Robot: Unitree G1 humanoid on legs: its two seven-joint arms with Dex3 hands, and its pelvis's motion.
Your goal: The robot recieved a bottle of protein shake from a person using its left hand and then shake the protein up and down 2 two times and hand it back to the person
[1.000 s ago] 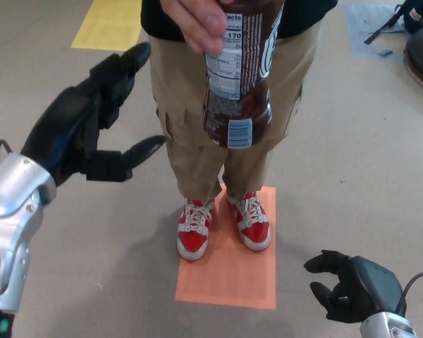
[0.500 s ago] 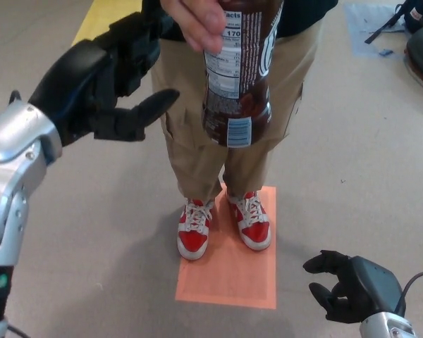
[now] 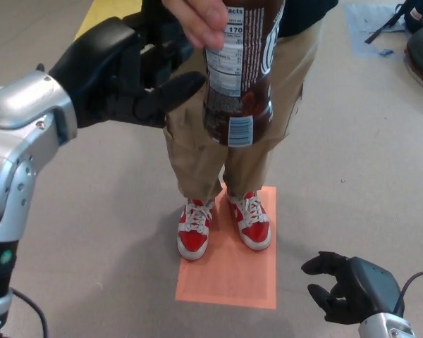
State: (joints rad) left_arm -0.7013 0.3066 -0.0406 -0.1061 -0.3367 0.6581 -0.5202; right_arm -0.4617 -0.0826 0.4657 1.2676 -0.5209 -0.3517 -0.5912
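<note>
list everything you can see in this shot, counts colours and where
protein shake bottle: 1, dark brown with a white label, top centre, held by the person
orange mat: 1, on the floor at centre, under the person's feet
yellow floor marking: 1, top left, partly hidden by the left hand
black objects: top right corner, too cut off to identify
floor: grey, all around
person's hand: 1, top centre, gripping the bottle
person's legs: tan trousers, centre
person's shoes: 2, red and white, on the mat
left hand: 1, black, upper left, open beside the bottle
right hand: 1, black, lower right, holding nothing, fingers loosely curled
</note>
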